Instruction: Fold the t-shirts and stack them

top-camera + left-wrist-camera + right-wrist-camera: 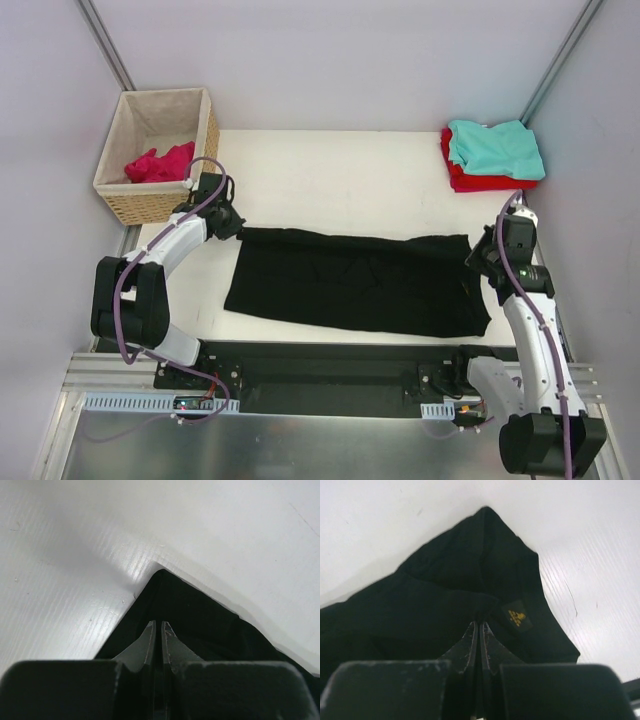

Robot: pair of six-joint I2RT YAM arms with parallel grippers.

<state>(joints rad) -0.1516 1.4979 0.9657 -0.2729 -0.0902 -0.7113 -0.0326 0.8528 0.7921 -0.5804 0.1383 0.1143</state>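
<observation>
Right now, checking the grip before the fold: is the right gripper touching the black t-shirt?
Touching. The right wrist view shows the right gripper shut on a fold of the black t-shirt, beside the yellow label.

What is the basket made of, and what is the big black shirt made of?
The basket looks like woven wicker, tan with a criss-cross weave, with a beige cloth lining. The black t-shirt looks like soft matte fabric, maybe cotton: it lies limp and creases.
</observation>
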